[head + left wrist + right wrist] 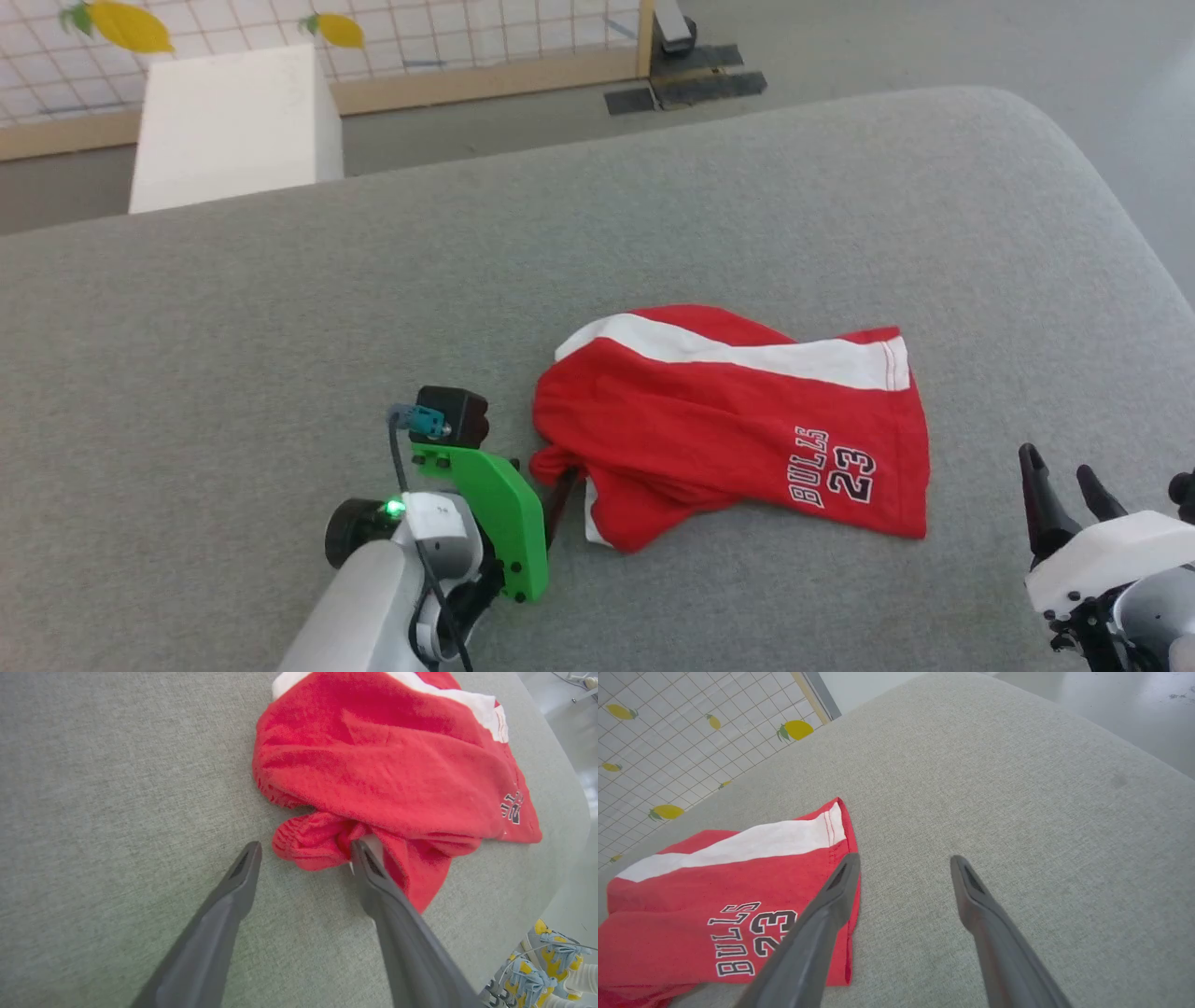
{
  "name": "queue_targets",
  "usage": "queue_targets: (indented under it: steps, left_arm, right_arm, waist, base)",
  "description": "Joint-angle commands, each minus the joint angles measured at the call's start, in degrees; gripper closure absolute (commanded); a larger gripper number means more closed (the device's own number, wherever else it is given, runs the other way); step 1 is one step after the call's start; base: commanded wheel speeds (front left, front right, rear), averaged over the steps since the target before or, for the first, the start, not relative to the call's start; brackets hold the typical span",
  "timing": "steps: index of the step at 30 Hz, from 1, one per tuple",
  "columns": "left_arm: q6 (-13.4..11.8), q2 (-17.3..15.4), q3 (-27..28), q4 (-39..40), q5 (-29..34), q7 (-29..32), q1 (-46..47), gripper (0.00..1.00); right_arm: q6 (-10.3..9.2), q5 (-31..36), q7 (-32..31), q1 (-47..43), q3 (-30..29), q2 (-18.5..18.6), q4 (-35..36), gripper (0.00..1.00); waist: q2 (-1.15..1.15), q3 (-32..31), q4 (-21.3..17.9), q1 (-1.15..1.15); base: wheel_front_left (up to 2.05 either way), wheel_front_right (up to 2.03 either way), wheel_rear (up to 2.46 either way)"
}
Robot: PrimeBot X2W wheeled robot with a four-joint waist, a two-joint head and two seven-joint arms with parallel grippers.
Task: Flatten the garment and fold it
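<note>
Spread wide over the grey surface (117,788): left gripper (306,845), one finger above bare cloth, the other's tip against a bunched fold of the shorts (383,765). Crumpled, red, near the surface's right edge, white stripe on top, dark print (511,807) partly showing. Past that edge, yellow-and-grey shoes (537,970), blue laces.

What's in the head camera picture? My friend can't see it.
Crumpled red shorts with a white stripe and "BULLS 23" lie on a grey surface. The open left hand touches their bunched end; the open right hand sits apart, lower right.
</note>
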State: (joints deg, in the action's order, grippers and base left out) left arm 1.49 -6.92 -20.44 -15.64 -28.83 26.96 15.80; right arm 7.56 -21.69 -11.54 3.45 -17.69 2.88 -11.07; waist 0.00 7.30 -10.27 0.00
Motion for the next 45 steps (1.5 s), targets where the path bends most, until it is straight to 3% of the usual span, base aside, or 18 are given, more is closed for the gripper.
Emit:
queue_targets:
  steps: [1, 4, 5, 7, 11, 14, 18, 22, 25, 29, 36, 37, 38, 39, 42, 45]
  left_arm:
    - [-0.4, -0.4, 0.3, 0.0, 0.5, -0.1, 1.3, 0.0]
    - [-0.5, -0.6, 0.5, -0.2, 0.5, -0.7, 1.5, 0.0]
    - [-0.4, -0.6, 0.4, -0.5, 0.4, -0.7, 1.5, 0.62]
    - [0.1, -0.5, 0.1, -0.6, 0.3, -0.7, 1.7, 1.0]
    - [1.3, 0.1, 0.3, 0.3, -1.5, -1.5, 1.9, 1.0]
    - [0.8, 0.1, 2.1, 2.4, -2.5, -3.3, 2.6, 1.0]
    - [-0.8, -1.5, 5.6, 7.8, -2.9, -5.9, 2.7, 1.0]
    - [-4.2, -4.6, 8.5, 15.8, -1.1, -6.5, -0.8, 1.0]
    - [-8.1, -7.1, 10.2, 20.3, 1.1, -5.0, -7.0, 1.0]
    - [-11.8, -7.6, 11.0, 22.1, 0.4, -1.7, -17.9, 1.0]
    - [-11.1, -5.5, 6.8, 20.5, -6.1, 7.1, -30.4, 0.99]
    - [-10.9, -5.2, 6.7, 20.7, -7.1, 8.0, -30.8, 0.92]
    - [-10.9, -4.4, 7.2, 21.3, -8.4, 7.9, -30.7, 0.55]
    - [-10.7, -2.1, 10.1, 24.0, -11.8, 5.3, -29.5, 0.0]
    - [-10.3, -1.3, 14.9, 26.8, -12.8, -0.6, -27.1, 0.0]
    - [-10.1, -2.2, 18.9, 27.8, -9.0, -9.5, -23.9, 0.0]
  right_arm:
    - [-0.08, -0.4, 0.7, 0.8, 0.4, 0.0, -0.4, 0.0]
    - [-0.08, -0.4, 1.5, 1.0, 0.8, 0.0, -1.0, 0.0]
    - [-0.08, -0.5, 1.7, 1.0, 1.0, 0.0, -1.3, 0.0]
    - [-0.08, -0.4, 2.2, 1.1, 1.2, 0.0, -1.6, 0.0]
    - [-0.08, -0.2, 3.0, 1.2, 1.6, 0.0, -2.3, 0.0]
    - [-0.08, -0.1, 3.4, 1.2, 1.8, 0.0, -2.7, 0.0]
    - [-0.08, 0.3, 3.3, 1.0, 2.1, 0.0, -3.3, 0.0]
    - [-0.08, 0.5, 2.9, 0.7, 2.4, 0.0, -3.6, 0.0]
    - [-0.08, 0.4, 2.7, 0.6, 3.0, 0.0, -3.7, 0.0]
    - [-0.08, 0.1, 2.5, 0.7, 3.7, 0.0, -3.7, 0.0]
    - [-0.08, 0.4, 2.2, 0.4, 3.6, 0.0, -3.7, 0.0]
    - [-0.08, 0.5, 2.2, 0.3, 3.6, 0.0, -3.7, 0.0]
    - [-0.08, 0.5, 2.1, 0.3, 3.5, 0.0, -3.7, 0.0]
    - [-0.08, 0.2, 2.0, 0.1, 3.0, 0.0, -3.5, 0.0]
    - [-0.08, 0.7, 1.5, 0.1, 2.6, 0.0, -2.6, 0.0]
    - [-0.08, 1.3, 0.0, 0.8, 2.9, 0.0, -0.9, 0.0]
  waist:
    - [0.0, 2.1, -2.0, 0.0]
    - [0.0, 2.6, -2.3, 0.0]
    - [0.0, 2.8, -2.2, 0.0]
    - [0.0, 3.0, -1.8, 0.0]
    - [0.0, 2.6, 0.1, 0.0]
    - [0.0, 1.7, 1.9, 0.0]
    - [0.0, 0.0, 5.0, 0.0]
    - [0.0, -1.6, 8.3, 0.0]
    - [0.0, -2.5, 10.4, 0.0]
    - [0.0, -2.8, 12.2, 0.0]
    - [0.0, -3.2, 14.2, 0.0]
    - [0.0, -3.3, 14.3, 0.0]
    - [0.0, -3.3, 14.5, 0.0]
    - [0.0, -3.8, 14.9, 0.0]
    - [0.0, -3.8, 15.0, 0.0]
    - [0.0, -3.5, 15.2, 0.0]
  base:
    - [0.0, 0.0, 0.0]
    - [0.0, 0.0, 0.0]
    - [0.0, 0.0, 0.0]
    - [0.0, 0.0, 0.0]
    - [0.0, 0.0, 0.0]
    - [0.0, 0.0, 0.0]
    - [0.0, 0.0, 0.0]
    - [0.0, 0.0, 0.0]
    - [0.0, 0.0, 0.0]
    - [0.0, 0.0, 0.0]
    - [0.0, 0.0, 0.0]
    - [0.0, 0.0, 0.0]
    - [0.0, 0.0, 0.0]
    - [0.0, 0.0, 0.0]
    - [0.0, 0.0, 0.0]
    - [0.0, 0.0, 0.0]
